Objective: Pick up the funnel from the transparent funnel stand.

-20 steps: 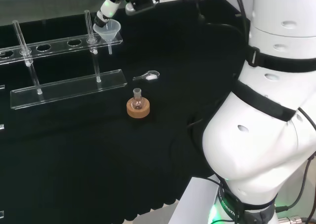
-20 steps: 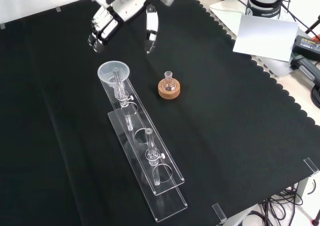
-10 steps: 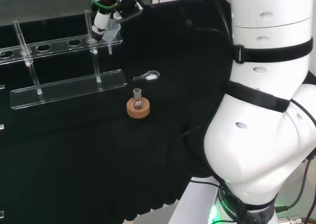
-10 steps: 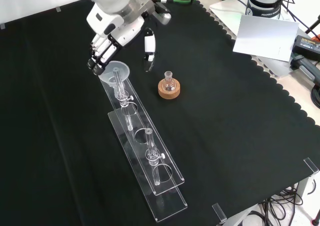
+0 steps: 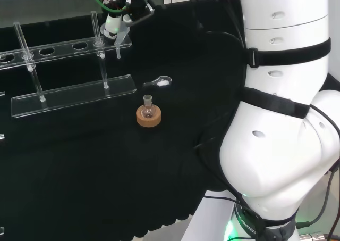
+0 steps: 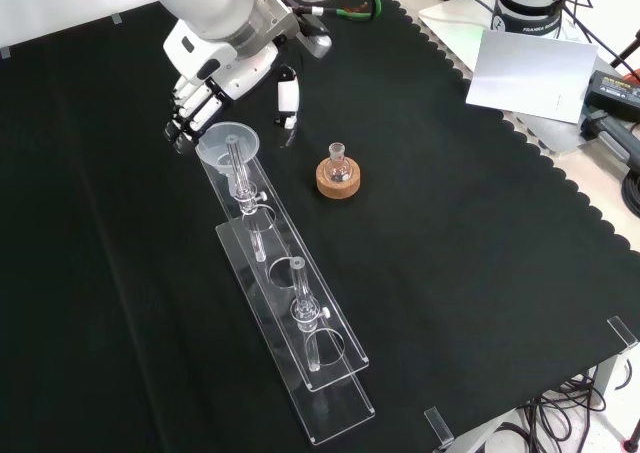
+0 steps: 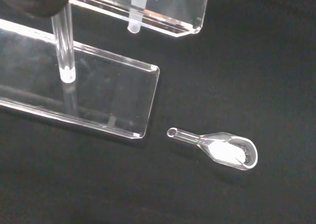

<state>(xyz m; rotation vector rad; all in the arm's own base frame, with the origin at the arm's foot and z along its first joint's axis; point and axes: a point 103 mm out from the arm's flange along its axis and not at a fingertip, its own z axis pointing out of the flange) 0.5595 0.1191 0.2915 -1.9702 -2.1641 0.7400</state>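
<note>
**Hand around the funnel at the end of the stand**

In the front view, the long transparent funnel stand [image 6: 290,323] of clear plastic runs from the lower middle of the frame up toward the upper left. It has a base plate, thin upright posts and an upper rail with round holes. At its upper end sits the clear cone-shaped funnel [image 6: 226,143], with its wide mouth up and its stem going down through the rail. The black and white hand [image 6: 205,93] comes in from the top of the frame and is directly at the funnel. Its fingers [image 6: 184,125] reach down on the left side of the funnel rim, and the thumb [image 6: 288,98] hangs on the right side, with a gap to the rim. The fingers are only a little bent and spread on both sides of the funnel. I cannot tell if they touch it, and they are not closed on it. To the right of the funnel, in the middle of the frame, a small clear glass flask [image 6: 338,163] stands upright in a round cork ring [image 6: 338,181] on the black cloth [image 6: 480,273].

In the head view, the stand [image 5: 69,92] lies in the upper left of the frame. The hand [image 5: 114,23] is at its right end and covers most of the funnel [image 5: 121,38]. Lower and to the right of this lies a small clear scoop [image 5: 158,82], and the flask in its cork ring [image 5: 148,116] is below it, near the centre.

In the wrist view, the funnel stem [image 7: 134,17] passes down through the rail, and the scoop [image 7: 219,148] with some white powder lies on the cloth just beside the corner of the base plate.
</note>
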